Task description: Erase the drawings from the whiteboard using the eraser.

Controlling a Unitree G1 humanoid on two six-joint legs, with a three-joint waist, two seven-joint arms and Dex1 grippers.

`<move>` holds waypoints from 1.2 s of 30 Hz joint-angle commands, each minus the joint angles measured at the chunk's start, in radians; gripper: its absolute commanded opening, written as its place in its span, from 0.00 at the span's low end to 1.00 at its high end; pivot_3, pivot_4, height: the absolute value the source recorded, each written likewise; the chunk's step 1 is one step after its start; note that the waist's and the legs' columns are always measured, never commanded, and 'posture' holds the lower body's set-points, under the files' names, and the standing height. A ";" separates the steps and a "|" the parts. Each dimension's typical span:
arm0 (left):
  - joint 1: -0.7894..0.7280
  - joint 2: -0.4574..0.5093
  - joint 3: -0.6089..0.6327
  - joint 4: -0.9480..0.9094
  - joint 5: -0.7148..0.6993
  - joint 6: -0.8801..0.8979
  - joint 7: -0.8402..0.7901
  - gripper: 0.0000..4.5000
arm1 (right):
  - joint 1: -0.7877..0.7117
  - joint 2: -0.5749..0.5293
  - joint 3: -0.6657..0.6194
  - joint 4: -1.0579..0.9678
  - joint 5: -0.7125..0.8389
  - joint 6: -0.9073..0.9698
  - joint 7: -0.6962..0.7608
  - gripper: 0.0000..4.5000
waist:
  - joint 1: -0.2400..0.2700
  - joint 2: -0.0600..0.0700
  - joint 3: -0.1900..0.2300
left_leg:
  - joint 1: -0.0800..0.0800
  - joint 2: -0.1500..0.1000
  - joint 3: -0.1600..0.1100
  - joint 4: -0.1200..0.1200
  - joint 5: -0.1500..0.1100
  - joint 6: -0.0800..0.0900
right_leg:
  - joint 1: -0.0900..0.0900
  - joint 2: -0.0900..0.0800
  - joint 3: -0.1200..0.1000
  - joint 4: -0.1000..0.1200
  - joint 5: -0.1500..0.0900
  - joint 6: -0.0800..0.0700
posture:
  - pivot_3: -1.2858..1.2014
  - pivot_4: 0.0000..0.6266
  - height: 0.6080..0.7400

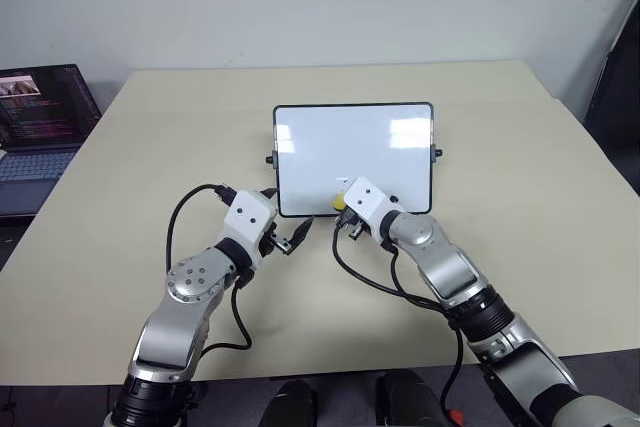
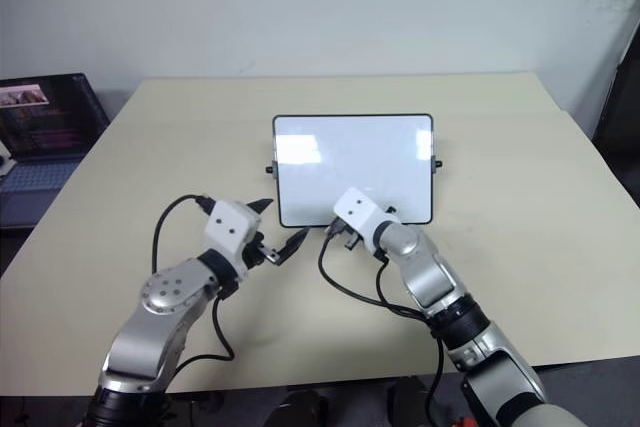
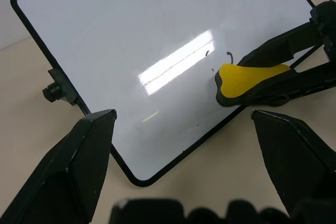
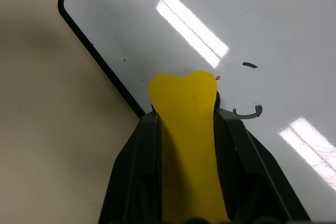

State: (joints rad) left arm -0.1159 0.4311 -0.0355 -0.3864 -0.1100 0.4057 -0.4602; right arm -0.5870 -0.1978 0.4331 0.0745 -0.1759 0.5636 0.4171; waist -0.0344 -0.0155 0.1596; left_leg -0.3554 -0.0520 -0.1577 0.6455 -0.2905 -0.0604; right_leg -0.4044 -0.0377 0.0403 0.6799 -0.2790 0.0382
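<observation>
Whiteboard (image 1: 353, 152): stands tilted on tan table (image 1: 520, 167), centre, black frame, small knobs on both sides. Near edge faces the two arms.
Drawings (image 4: 248, 112): only scraps seen, a curved hook stroke and a short dash, thin and dark, near the board's near edge. A few faint specks closer to the frame. Rest of surface reads clean, w/ ceiling-light glare.
Eraser (image 4: 188, 129): yellow block, clamped lengthwise in R gripper (image 1: 343, 209), nose over the board just inside the near frame, right beside the hook stroke. Contact w/ surface: cannot tell.
R fingers: clenched on the eraser, one each side.
L gripper (image 3: 184, 124): fingers spread wide, nothing between them; hovers at the board's near-left corner, not touching the frame as far as seen.
Laptop (image 1: 40, 137): far left of table, well apart, no concern.
Risk 1: board unheld. A sideways wipe could drag it across the table, since L gripper is not bracing it.
Risk 2: eraser nose rides beside the strokes, so a short pass may miss hook or dash; pad angle may leave only an edge touching.
Risk 3: R cable (image 1: 360, 272) loops low near the frame and could snag it.
Progress est.: late stage, residue only.
</observation>
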 commanded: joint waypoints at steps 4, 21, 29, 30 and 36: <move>0.003 -0.001 0.012 0.005 0.005 -0.045 0.005 1.00 | -0.040 -0.001 -0.101 -0.056 0.017 0.020 -0.020 0.23 | 0.002 0.000 0.000 | -0.001 0.000 -0.001 0.000 0.000 0.000 | 0.000 0.000 0.000 0.000 0.000 0.000 | 0.52 0.24 1.00; -0.019 0.002 0.009 0.058 0.007 -0.097 -0.007 1.00 | -0.141 0.034 -0.121 0.089 0.007 -0.036 -0.039 0.23 | 0.000 0.000 0.001 | -0.008 -0.001 -0.001 -0.001 0.002 -0.003 | -0.006 -0.001 -0.001 -0.003 0.000 0.000 | 0.52 0.24 1.00; 0.012 0.003 0.019 0.051 0.012 -0.110 -0.001 1.00 | -0.069 0.045 -0.039 0.053 -0.013 -0.018 0.003 0.23 | -0.006 0.000 0.000 | -0.006 0.000 -0.001 0.000 0.001 -0.002 | -0.004 0.000 0.000 -0.001 0.000 0.000 | 0.52 0.24 1.00; 0.014 0.002 0.019 0.051 0.012 -0.111 -0.001 1.00 | -0.060 0.046 -0.034 0.044 -0.013 -0.012 0.006 0.23 | -0.006 0.000 0.000 | -0.006 0.000 -0.001 0.000 0.001 -0.002 | -0.004 0.000 -0.001 -0.001 0.000 0.000 | 0.52 0.24 1.00; 0.019 -0.001 0.017 0.051 0.014 -0.114 0.001 1.00 | -0.013 0.043 0.000 -0.032 -0.010 0.034 0.042 0.23 | -0.005 0.000 0.000 | -0.006 0.000 -0.001 0.000 0.001 -0.002 | -0.004 0.000 -0.001 0.000 0.000 0.000 | 0.52 0.24 1.00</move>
State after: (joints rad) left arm -0.0947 0.4299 -0.0338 -0.3037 -0.0967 0.3163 -0.4654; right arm -0.6053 -0.1530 0.4277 0.0805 -0.1817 0.5764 0.4493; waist -0.0396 -0.0153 0.1600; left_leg -0.3610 -0.0521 -0.1591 0.6453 -0.2895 -0.0625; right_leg -0.4087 -0.0381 0.0397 0.6793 -0.2789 0.0379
